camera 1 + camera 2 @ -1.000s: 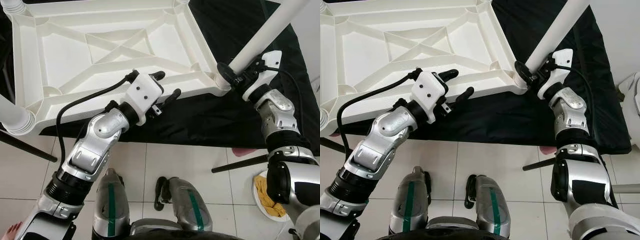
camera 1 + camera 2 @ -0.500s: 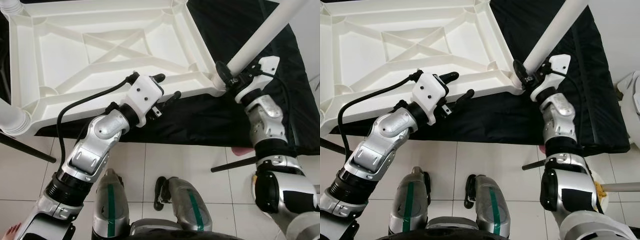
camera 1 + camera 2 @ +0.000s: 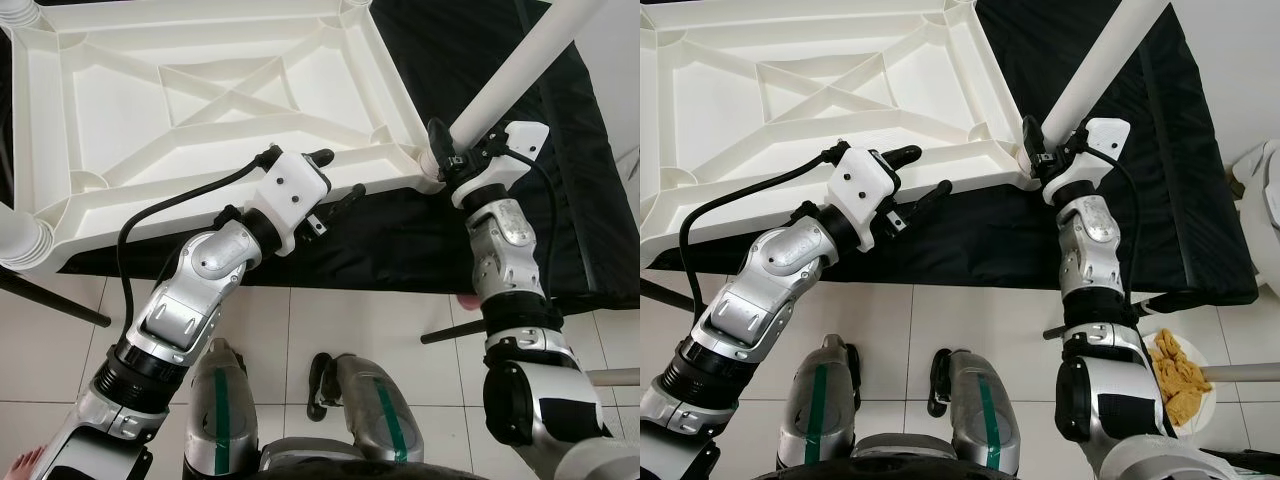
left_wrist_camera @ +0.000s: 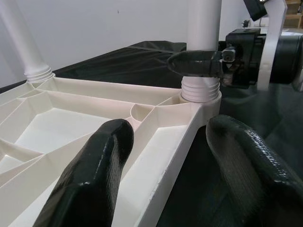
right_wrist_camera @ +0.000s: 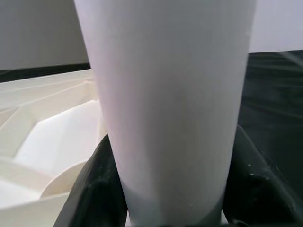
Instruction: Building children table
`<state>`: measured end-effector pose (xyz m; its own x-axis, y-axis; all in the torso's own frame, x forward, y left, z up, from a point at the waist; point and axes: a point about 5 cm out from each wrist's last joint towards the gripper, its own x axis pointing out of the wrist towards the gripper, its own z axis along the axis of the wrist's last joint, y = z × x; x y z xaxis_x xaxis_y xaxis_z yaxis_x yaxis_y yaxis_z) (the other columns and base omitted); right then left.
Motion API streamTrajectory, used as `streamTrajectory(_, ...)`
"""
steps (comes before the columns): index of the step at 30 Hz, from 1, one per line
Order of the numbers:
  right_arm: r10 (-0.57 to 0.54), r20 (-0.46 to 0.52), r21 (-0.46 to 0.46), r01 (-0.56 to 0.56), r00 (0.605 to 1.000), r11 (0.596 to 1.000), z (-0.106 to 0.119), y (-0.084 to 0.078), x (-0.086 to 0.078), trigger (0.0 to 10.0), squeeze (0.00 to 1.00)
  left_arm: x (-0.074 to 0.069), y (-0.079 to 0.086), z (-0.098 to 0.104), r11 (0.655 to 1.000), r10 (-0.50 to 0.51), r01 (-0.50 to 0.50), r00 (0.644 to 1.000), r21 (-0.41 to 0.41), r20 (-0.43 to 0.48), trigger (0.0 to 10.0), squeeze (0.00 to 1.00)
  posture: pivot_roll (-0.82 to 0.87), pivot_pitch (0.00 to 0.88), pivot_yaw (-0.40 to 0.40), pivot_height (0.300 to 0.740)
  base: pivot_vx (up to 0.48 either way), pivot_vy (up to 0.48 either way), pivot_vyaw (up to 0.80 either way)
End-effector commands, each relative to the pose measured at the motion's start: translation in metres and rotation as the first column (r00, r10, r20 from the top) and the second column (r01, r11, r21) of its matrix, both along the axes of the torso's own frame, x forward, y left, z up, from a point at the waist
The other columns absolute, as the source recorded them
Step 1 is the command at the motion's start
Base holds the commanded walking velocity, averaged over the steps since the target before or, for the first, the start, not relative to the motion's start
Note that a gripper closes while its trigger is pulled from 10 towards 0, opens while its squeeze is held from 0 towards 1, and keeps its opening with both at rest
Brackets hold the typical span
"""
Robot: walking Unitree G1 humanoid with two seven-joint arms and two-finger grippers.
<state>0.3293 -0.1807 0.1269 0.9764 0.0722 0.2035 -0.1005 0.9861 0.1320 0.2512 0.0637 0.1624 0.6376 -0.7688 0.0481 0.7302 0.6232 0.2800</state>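
Observation:
The white plastic table top (image 3: 200,110) lies upside down on a black cloth. A white leg (image 3: 510,75) stands in its near right corner socket, and my right gripper (image 3: 445,160) is shut on that leg just above the threaded base. In the right wrist view the leg (image 5: 165,94) sits between both black fingers (image 5: 102,189). My left gripper (image 3: 338,175) is open and straddles the table's near rim, one finger inside the frame and one outside (image 4: 251,165). Another leg (image 3: 20,235) stands at the near left corner.
The black cloth (image 3: 450,240) covers a raised surface under the table and out to the right. Thin black rods (image 3: 50,295) (image 3: 455,330) cross the white tiles. A round white container with a crumpled yellow cloth (image 3: 1175,375) sits on the floor at the right. My feet are below.
My right forearm has swung to the left and its wrist has turned around the leg, still gripping it at the corner socket. The left gripper has stayed on the near rim.

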Motion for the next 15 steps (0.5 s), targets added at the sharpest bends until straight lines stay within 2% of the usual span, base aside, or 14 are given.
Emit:
streamTrajectory(1,-0.061,-0.040,0.063,0.064,0.997,0.996,-0.006,-0.003,-0.002,0.0,0.00,-0.005,-0.005,-0.003,0.996,-0.091,0.091,0.996,0.023,-0.019,10.0,0.00,0.11,0.037,-0.111,0.740,0.000,0.000,0.00)
streamTrajectory(2,-0.128,-0.042,0.072,0.131,0.991,0.989,-0.006,-0.002,-0.004,0.0,0.00,-0.005,-0.005,-0.003,0.995,-0.093,0.093,0.995,0.024,-0.019,10.0,0.00,0.11,0.037,-0.111,0.740,0.000,0.000,0.00)
streamTrajectory(3,-0.128,-0.042,0.072,0.131,0.991,0.989,-0.006,-0.002,-0.004,0.0,0.00,-0.005,-0.005,-0.003,0.995,-0.093,0.093,0.995,0.024,-0.019,10.0,0.00,0.11,0.037,-0.111,0.740,0.000,0.000,0.00)
streamTrajectory(5,-0.265,-0.085,0.074,0.271,0.961,0.960,-0.010,0.000,-0.008,0.0,0.00,-0.005,-0.005,-0.003,0.995,-0.095,0.095,0.995,0.025,-0.019,10.0,0.00,0.11,0.033,-0.111,0.740,0.000,0.000,0.00)
streamTrajectory(6,-0.265,-0.085,0.074,0.271,0.961,0.960,-0.010,0.000,-0.008,0.0,0.00,-0.005,-0.005,-0.003,0.995,-0.095,0.095,0.995,0.025,-0.019,10.0,0.00,0.11,0.033,-0.111,0.740,0.000,0.000,0.00)
streamTrajectory(8,-0.341,-0.110,0.054,0.348,0.934,0.936,-0.012,0.003,-0.011,0.0,0.00,-0.005,-0.005,-0.003,0.995,-0.094,0.095,0.995,0.026,-0.017,10.0,0.00,0.12,0.029,-0.113,0.740,0.000,0.000,0.00)
streamTrajectory(15,-0.363,-0.109,0.013,0.367,0.925,0.930,-0.013,0.001,-0.013,0.0,0.00,-0.005,-0.005,-0.003,0.996,-0.087,0.087,0.996,0.025,-0.016,10.0,0.00,0.12,0.024,-0.116,0.740,0.000,0.000,0.00)
